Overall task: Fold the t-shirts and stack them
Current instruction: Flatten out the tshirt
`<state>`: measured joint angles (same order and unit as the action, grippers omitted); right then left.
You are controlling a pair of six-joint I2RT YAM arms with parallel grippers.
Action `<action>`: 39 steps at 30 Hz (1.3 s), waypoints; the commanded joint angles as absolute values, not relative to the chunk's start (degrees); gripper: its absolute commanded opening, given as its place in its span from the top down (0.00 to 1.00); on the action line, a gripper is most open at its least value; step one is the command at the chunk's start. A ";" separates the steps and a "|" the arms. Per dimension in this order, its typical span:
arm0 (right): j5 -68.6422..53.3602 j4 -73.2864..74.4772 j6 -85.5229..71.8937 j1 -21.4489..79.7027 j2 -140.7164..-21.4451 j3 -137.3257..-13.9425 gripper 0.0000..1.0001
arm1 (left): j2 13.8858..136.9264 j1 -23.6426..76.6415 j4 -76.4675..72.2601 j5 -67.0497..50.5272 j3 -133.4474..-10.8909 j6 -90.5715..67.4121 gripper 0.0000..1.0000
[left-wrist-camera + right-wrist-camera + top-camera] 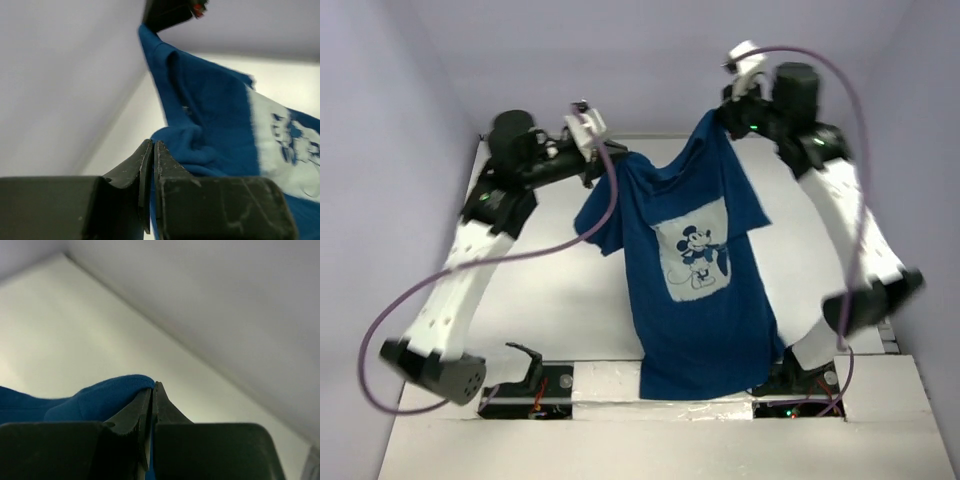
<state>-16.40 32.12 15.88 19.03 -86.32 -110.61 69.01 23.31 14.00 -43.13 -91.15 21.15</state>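
Note:
The dark blue t-shirt [692,335] hangs in the air above the white table [550,300], front toward the top camera, with a pale cartoon print [695,255] on its chest. My left gripper [607,160] is shut on one shoulder, and blue cloth [210,115] shows pinched between its jaws [153,146]. My right gripper [722,118] is shut on the other shoulder and stands higher, so the shirt hangs tilted. A fold of cloth [100,397] bulges beside its closed jaws [153,388]. The hem drapes over the near edge by the right arm's base.
Lavender walls [400,110] close in the table on the left, back and right. Purple cables [440,285] loop off both arms. White blocks [660,385] and the two arm bases [520,390] line the near edge.

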 commanded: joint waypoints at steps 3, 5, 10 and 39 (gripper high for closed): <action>-17.32 37.95 16.70 18.54 -104.56 -124.83 1.00 | 75.22 19.43 5.45 -40.51 -82.45 24.70 1.00; -16.00 42.08 17.05 18.54 -115.63 -133.02 1.00 | 78.56 16.80 4.75 -40.87 -81.04 25.66 1.00; -6.98 48.43 15.21 18.54 -133.66 -157.02 1.00 | 84.10 10.73 3.25 -38.24 -78.84 27.42 1.00; -23.82 61.97 26.28 35.15 -101.86 -82.45 0.94 | 95.27 4.39 6.06 -38.24 -77.70 24.35 1.00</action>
<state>-21.04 60.40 24.16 33.95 -102.17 -84.01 96.51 4.43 6.81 -39.42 -78.24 25.12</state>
